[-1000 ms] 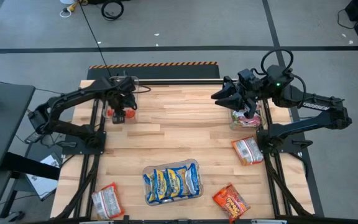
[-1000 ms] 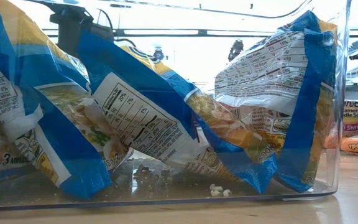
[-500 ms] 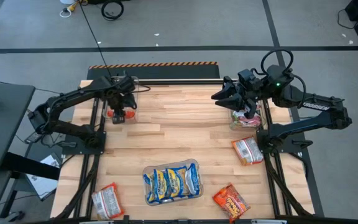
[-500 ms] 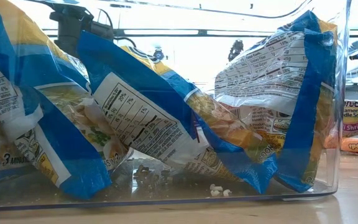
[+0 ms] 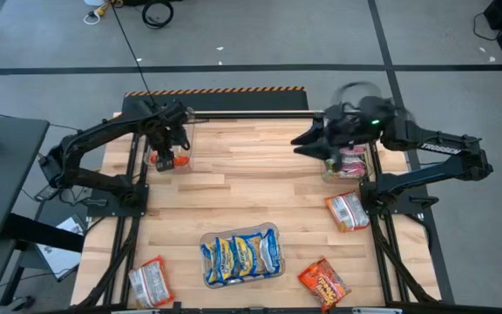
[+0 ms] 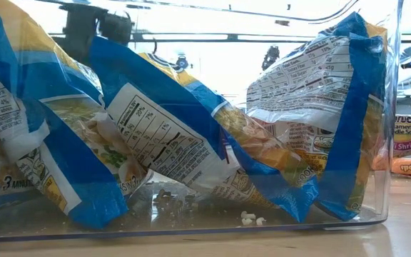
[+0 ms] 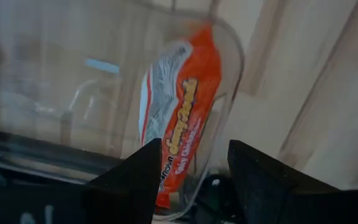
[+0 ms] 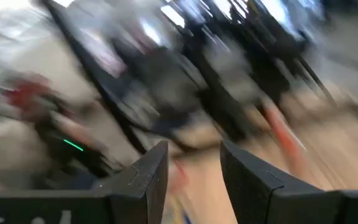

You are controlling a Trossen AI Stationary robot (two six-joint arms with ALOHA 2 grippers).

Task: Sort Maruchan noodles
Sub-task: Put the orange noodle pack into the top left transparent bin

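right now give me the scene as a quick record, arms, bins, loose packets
left gripper: open, empty, above far-left bin holding an orange-red packet
right gripper: open, empty, by far-right bin holding pink packets
centre bin: blue-and-yellow packets
loose packets: one near-left, one orange near-right, one right edge

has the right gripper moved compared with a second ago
Yes. The right gripper has swung slightly downward, measured against the clear plastic bin beneath it, jaws open.
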